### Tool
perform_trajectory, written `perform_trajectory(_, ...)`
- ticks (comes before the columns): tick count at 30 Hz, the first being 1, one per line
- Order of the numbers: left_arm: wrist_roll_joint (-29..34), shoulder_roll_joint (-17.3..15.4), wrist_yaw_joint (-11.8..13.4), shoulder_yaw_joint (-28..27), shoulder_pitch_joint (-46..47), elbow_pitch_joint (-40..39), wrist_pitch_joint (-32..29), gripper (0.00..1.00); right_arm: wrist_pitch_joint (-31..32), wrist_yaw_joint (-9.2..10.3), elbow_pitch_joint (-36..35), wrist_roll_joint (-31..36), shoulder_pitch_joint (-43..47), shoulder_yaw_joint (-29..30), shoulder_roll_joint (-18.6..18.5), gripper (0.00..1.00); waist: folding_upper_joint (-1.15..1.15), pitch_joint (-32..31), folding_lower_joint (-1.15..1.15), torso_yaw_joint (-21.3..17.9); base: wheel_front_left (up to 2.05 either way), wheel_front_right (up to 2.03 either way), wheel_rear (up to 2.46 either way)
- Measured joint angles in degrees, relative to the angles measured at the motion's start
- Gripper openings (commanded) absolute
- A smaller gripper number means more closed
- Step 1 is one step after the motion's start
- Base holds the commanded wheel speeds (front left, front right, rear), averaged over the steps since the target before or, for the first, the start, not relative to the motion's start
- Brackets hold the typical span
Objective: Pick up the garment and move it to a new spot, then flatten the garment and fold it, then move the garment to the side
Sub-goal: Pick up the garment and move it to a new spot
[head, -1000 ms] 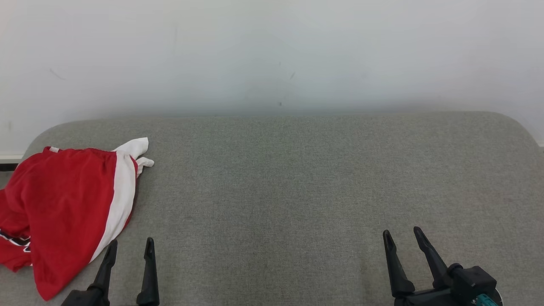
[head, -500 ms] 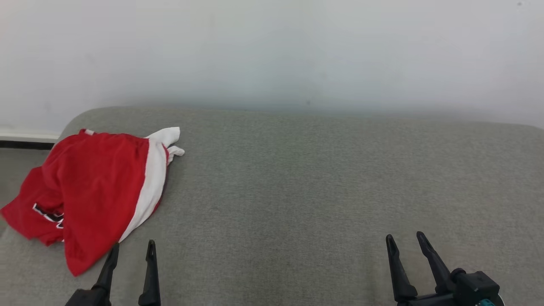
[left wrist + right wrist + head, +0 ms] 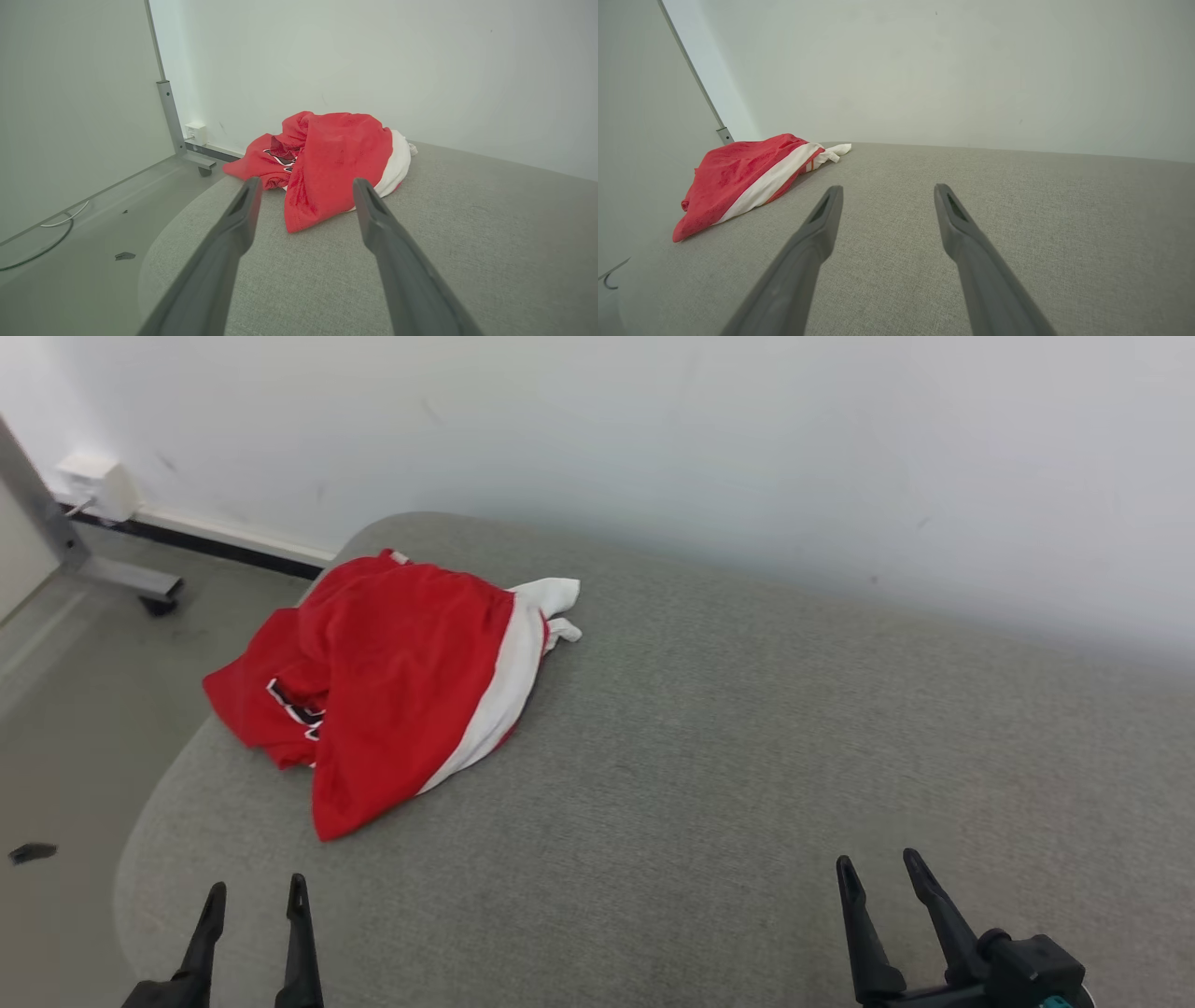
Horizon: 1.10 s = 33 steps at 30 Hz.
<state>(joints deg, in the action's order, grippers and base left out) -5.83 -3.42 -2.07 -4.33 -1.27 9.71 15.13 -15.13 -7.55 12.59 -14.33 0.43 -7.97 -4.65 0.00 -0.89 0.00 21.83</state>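
The garment is a red shirt with a white band, lying bunched up at the far left end of the grey upholstered surface. Dark white-outlined lettering shows on its left fold. My left gripper stands open near the front left edge, short of the garment and apart from it. In the left wrist view the garment lies ahead between the open fingers. At the lower right my right gripper is open too, with nothing between its fingers. The right wrist view has the garment far off to the left.
A white wall runs behind the surface. To the left lies grey floor with a metal frame foot, a white wall box and a small dark scrap. The surface's rounded left edge is close to my left gripper.
The head camera has turned left, so the whole picture has shifted right and the floor has come into view. The garment lies as before; both grippers stay open.
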Motion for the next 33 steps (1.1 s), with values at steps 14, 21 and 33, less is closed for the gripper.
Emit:
perform_trajectory(14,-0.8,0.2,1.6,-3.8,-2.5,-2.9,0.0,1.00,0.0,0.00,2.2,-0.6,-3.8,-4.1,-1.1,1.00,0.00,2.3,0.00,8.0,0.00,0.00,0.00)
perform_trajectory(21,-1.0,-0.4,-0.1,-2.9,0.6,-0.5,0.0,1.00,0.0,0.00,1.7,-0.4,-3.3,-2.0,-1.7,1.00,0.00,2.4,0.00,7.2,0.00,0.00,0.00)
perform_trajectory(33,-3.4,-8.9,-3.0,-4.4,27.5,4.4,-0.6,1.00,0.0,0.00,-3.4,1.9,-6.4,5.3,-7.2,1.00,0.00,7.6,0.00,0.9,0.00,0.00,0.00)
